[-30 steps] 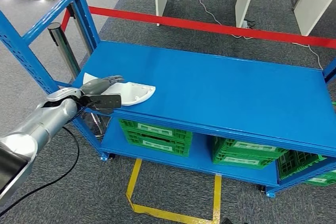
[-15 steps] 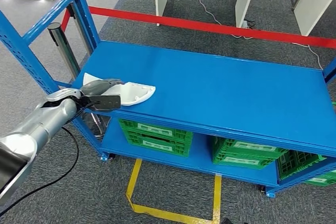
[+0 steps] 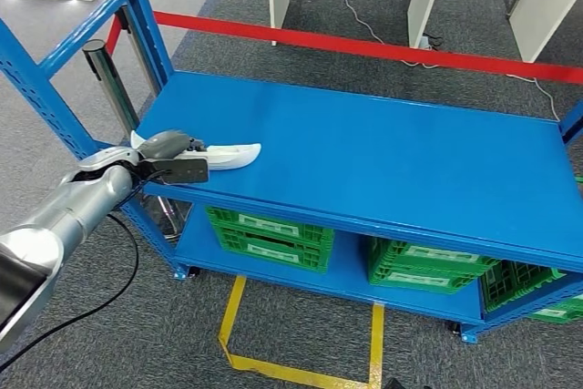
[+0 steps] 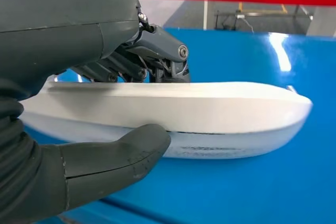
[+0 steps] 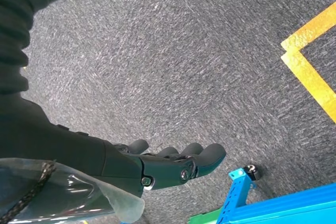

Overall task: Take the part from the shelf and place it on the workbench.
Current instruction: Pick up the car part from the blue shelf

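The left hand (image 3: 168, 154) grips the white part (image 3: 230, 155) at the left front corner of the blue shelf (image 3: 385, 161), at about 9 o'clock in the head view. In the left wrist view the thumb (image 4: 118, 153) presses the near side of the white part (image 4: 222, 116) and the dark fingers (image 4: 158, 56) close over its far side, so the part is clamped between them. The part is a long, shallow white shell, seen edge-on with its pointed end toward 3 o'clock. A blue gap shows beneath its tip, so it appears raised off the shelf surface, though the angle does not settle this.

The right hand (image 5: 174, 163) hangs beside the body over grey carpet (image 5: 190, 51); its fingers are extended and slightly apart, holding nothing.

Green crates (image 3: 271, 234) sit on the lower shelf level at 6 o'clock. A red barrier (image 3: 385, 47) runs behind the shelf at 12 o'clock. Yellow floor tape (image 3: 302, 366) marks the carpet in front.
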Robot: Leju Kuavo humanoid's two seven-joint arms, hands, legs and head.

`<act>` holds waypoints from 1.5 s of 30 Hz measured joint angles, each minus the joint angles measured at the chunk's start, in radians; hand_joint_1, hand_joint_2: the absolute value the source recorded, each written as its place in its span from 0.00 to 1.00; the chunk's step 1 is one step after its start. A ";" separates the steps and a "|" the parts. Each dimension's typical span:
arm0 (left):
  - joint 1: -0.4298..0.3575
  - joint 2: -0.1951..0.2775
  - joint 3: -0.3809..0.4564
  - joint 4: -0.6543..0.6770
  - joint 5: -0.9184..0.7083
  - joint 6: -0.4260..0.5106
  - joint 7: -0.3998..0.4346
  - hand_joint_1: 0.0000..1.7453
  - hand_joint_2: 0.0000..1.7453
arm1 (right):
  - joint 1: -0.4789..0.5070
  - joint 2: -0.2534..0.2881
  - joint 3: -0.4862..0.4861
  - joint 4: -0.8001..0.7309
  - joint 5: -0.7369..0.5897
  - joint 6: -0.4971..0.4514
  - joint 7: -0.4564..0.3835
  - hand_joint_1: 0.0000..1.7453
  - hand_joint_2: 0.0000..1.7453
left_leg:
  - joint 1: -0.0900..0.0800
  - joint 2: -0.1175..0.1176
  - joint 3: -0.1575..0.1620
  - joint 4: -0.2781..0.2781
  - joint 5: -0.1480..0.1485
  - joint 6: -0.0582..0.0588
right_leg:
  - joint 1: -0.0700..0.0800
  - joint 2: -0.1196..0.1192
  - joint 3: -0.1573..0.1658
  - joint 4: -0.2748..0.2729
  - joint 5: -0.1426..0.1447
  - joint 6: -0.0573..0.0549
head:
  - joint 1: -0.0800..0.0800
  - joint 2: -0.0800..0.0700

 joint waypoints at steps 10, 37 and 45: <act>-0.004 0.005 0.000 0.000 -0.010 0.044 -0.001 1.00 1.00 | 0.000 0.000 -0.008 0.000 0.003 0.000 -0.001 0.00 1.00 | 0.000 0.000 0.001 0.000 0.000 0.000 | 0.000 0.000 0.001 0.000 0.000 0.000 | 0.000 0.000; -0.004 0.016 0.003 0.000 -0.009 0.089 0.002 1.00 1.00 | 0.003 0.000 -0.033 0.000 0.036 0.000 -0.004 0.00 1.00 | 0.000 0.000 0.001 0.000 0.000 0.000 | 0.000 0.000 0.001 0.000 0.000 0.000 | 0.000 0.000; 0.006 0.010 0.021 0.000 0.010 0.122 0.012 1.00 1.00 | 0.006 0.000 -0.043 0.000 0.039 0.001 -0.002 0.00 1.00 | 0.000 0.000 0.001 0.000 0.000 0.000 | 0.000 0.000 0.001 0.000 0.000 0.000 | 0.000 0.000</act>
